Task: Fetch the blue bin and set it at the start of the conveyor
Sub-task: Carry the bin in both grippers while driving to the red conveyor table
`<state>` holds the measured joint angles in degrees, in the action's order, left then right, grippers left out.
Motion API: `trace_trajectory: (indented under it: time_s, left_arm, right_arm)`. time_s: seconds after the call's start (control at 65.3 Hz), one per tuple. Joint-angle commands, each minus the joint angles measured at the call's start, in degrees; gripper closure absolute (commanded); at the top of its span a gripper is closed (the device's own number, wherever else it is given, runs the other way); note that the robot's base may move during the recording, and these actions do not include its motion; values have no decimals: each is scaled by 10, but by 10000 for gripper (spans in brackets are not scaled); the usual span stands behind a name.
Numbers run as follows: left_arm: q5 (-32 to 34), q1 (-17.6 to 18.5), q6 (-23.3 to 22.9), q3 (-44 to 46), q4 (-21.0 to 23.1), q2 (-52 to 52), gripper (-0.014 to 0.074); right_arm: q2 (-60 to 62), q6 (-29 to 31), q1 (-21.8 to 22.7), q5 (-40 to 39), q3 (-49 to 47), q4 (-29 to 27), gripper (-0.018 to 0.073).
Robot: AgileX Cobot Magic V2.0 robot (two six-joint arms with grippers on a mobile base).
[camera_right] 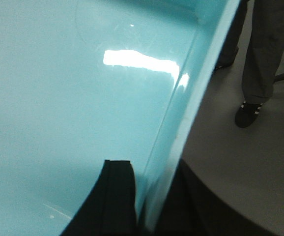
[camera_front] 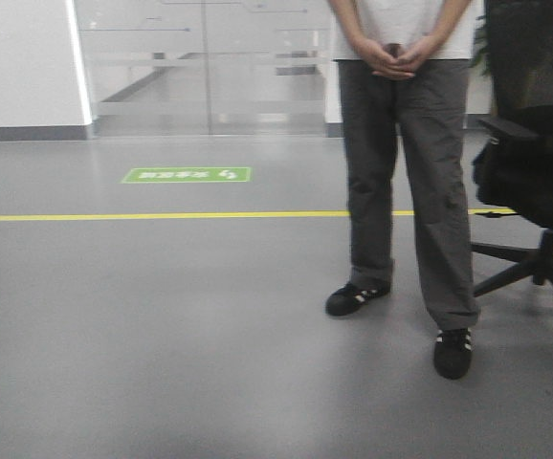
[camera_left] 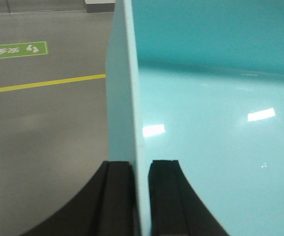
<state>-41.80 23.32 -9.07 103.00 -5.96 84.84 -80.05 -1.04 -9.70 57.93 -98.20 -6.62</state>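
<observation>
While both arms hold the blue bin (camera_left: 211, 128) clear of the floor (camera_front: 162, 382), the step in hand is judged to be transport: the bin has been fetched but not set down.

**Tool state.**
- The left gripper (camera_left: 141, 166) is clamped on one side wall of the bin, with one black finger outside the wall and one inside.
- The right gripper (camera_right: 147, 173) is clamped on the opposite wall. Its inner finger lies against the turquoise face, and its outer finger sits in shadow beyond the rim.

**Location of the task items.**
- The bin hangs between the two wrists with its open interior towards both wrist cameras.
- The conveyor start appears in no view, and neither does any worktop, so no position can be given by table edges or corners.

**Next move.** The base must probably travel or turn until the belt comes into view. Both grips should stay level and evenly spaced so the thin walls do not twist or slip.

**Edges and open room.**
- A person (camera_front: 406, 163) stands ahead and to the right.
- An office chair (camera_front: 535, 163) stands just beside the person at the right edge of the front view.
- The left half of the floor is open up to the yellow line (camera_front: 162, 216) and the green floor sign (camera_front: 187, 174).
- Glass doors (camera_front: 200, 67) close off the far side.
</observation>
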Motion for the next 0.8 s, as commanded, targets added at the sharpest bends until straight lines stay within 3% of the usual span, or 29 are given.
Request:
trace_trajectory:
  time_s: [0.0,0.337,0.781]
  left_arm:
    - [39,5,-2,6,40,-7,708]
    - [39,5,-2,6,40,-7,708]
    - [39,4,-2,6,40,-7,708]
  right_arm:
    - [4,20,-3,-59,-4,-23,712]
    - [3,20,-3,-124,-4,-23,712]
    - [3,20,-3,-126,-4,-23,712]
